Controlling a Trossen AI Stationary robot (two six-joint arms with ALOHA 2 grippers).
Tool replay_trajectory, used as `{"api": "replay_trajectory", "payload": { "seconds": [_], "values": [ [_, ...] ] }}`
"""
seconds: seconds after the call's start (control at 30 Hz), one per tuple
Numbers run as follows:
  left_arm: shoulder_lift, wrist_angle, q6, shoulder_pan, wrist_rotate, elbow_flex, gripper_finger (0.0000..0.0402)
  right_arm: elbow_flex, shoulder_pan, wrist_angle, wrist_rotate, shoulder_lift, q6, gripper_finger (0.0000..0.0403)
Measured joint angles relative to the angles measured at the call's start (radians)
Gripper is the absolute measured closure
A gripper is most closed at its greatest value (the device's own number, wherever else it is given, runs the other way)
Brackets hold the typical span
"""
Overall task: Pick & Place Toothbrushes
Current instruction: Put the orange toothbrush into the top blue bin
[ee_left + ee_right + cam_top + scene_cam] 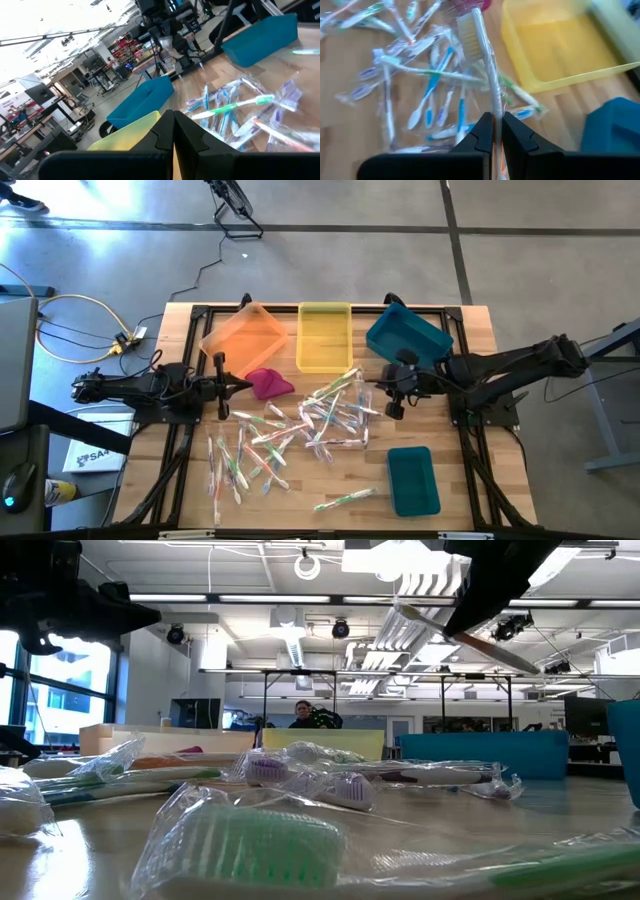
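The right hand (494, 131) is closed on a wrapped toothbrush (482, 65) with a pale bristle head and an orange handle, gripped around its middle so that the brush juts forward past the fingers. In the high view this hand (393, 385) is seen above the bench (455, 480), just in front of the tilted teal bin (408, 335) and beside the right edge of the pile of toothbrushes (320, 418). In the low view the held brush (470, 635) is raised clear of the bench, slanting under the dark arm.

The left hand (173, 135) is pressed shut with nothing between its fingers; in the high view it (243, 387) is found on the far side of the pile from the right hand, just beside the magenta cloth lump (268, 383).

The remaining toothbrushes are scattered across the middle of the bench in clear wrappers, overlapping one another, with a looser group (240, 465) spread toward the front left and a single green one (345, 499) lying apart near the small teal tray (412, 480). Behind the pile, three bins are lined along the far edge: the orange bin (243, 335), the yellow bin (324, 337) and the teal bin. A person (302, 715) is visible far off in the room beyond the bench.
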Motion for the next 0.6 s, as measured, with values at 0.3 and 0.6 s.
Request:
{"api": "replay_trajectory", "payload": {
  "seconds": [0.3, 0.6],
  "values": [
    [0.000, 0.071, -0.006, 0.000, -0.010, -0.001, 0.0402, 0.000, -0.137, 0.060, 0.018, 0.000, 0.001, 0.0389],
    [0.000, 0.115, -0.037, 0.000, -0.013, -0.001, 0.0402, 0.066, -0.280, 0.017, 0.019, 0.000, 0.001, 0.0389]
  ]
}}
